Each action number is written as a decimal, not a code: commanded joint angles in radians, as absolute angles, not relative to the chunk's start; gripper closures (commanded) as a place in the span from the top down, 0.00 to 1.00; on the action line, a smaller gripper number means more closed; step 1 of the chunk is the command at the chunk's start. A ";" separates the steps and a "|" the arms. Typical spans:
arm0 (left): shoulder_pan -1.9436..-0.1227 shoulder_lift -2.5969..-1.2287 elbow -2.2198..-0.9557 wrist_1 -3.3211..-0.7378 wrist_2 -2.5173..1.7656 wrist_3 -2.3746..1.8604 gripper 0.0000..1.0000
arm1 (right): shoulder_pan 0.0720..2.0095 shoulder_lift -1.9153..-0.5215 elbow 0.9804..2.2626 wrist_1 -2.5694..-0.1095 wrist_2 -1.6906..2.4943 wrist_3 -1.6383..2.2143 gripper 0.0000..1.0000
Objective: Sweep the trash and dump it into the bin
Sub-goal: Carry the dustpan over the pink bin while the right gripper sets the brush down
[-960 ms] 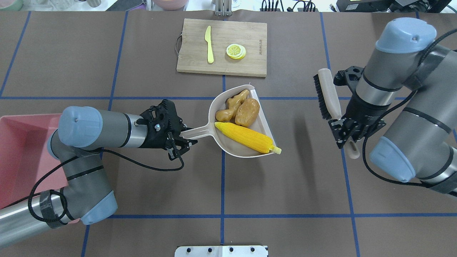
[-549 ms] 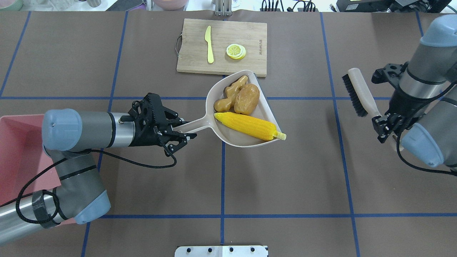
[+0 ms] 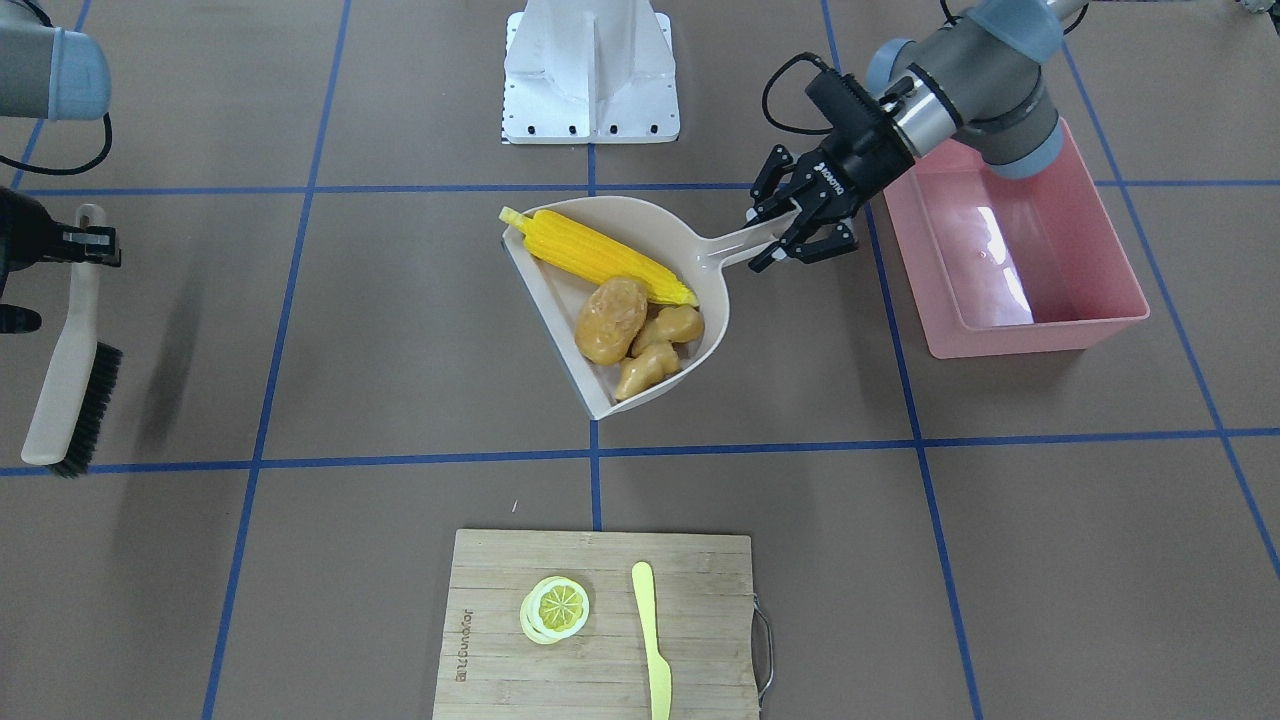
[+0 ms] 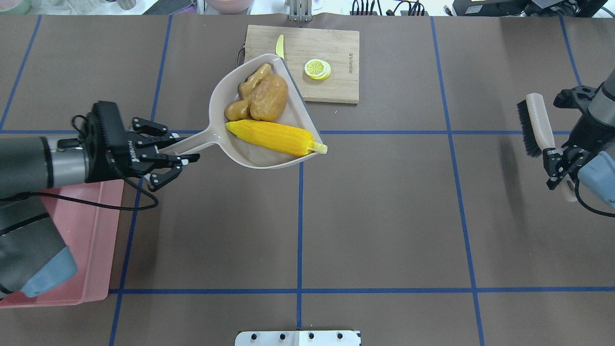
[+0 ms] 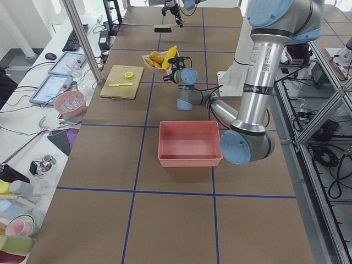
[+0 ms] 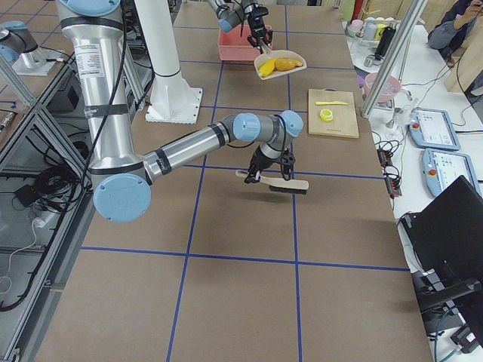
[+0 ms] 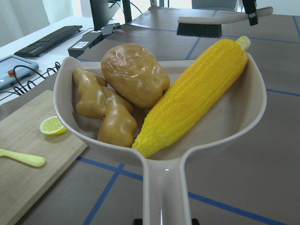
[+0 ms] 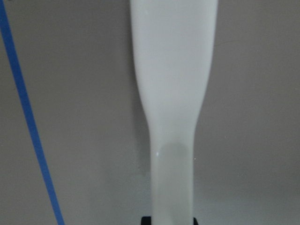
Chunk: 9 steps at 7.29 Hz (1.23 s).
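My left gripper (image 4: 175, 149) is shut on the long handle of the beige dustpan (image 4: 259, 157) and holds it lifted above the table. In the pan lie the yellow corn cob (image 4: 274, 138), the tan ginger root (image 4: 242, 96) and the brown potato (image 4: 269, 97). The left wrist view shows them close up: corn (image 7: 197, 98), ginger (image 7: 101, 110), potato (image 7: 135, 74). The pink bin (image 4: 91, 240) stands at the left, partly under my left arm, and looks empty in the front-facing view (image 3: 1040, 330). My right gripper (image 4: 557, 166) is shut on the handle of a black-bristled brush (image 4: 535, 122) at the far right.
A wooden cutting board (image 4: 331, 62) at the back holds a lemon slice (image 4: 317, 68) and a pale yellow knife (image 4: 279, 45), which the raised pan partly hides from overhead. A white mount plate (image 4: 298, 338) sits at the near edge.
My left arm has drawn back to the left with the dustpan, carrying it higher and closer to the bin. My right arm has moved the brush further right.
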<state>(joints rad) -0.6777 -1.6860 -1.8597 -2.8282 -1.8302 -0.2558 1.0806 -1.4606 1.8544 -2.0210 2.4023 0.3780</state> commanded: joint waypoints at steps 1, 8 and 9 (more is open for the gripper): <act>-0.753 -1.539 -1.974 -2.847 -1.844 -0.331 0.00 | 1.083 -1.495 1.764 -1.871 2.431 0.391 0.00; -0.805 -1.001 -2.137 -3.104 -1.862 -0.432 0.00 | 1.042 -1.494 1.700 -1.815 2.448 0.405 0.00; -0.819 -0.930 -2.135 -3.156 -1.861 -0.440 0.00 | 1.039 -1.490 1.689 -1.815 2.448 0.406 0.03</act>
<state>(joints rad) -0.8061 -1.0085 -2.1373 -3.0954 -1.8619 -0.4234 1.0434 -1.4929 1.7001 -1.8167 2.4482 0.4054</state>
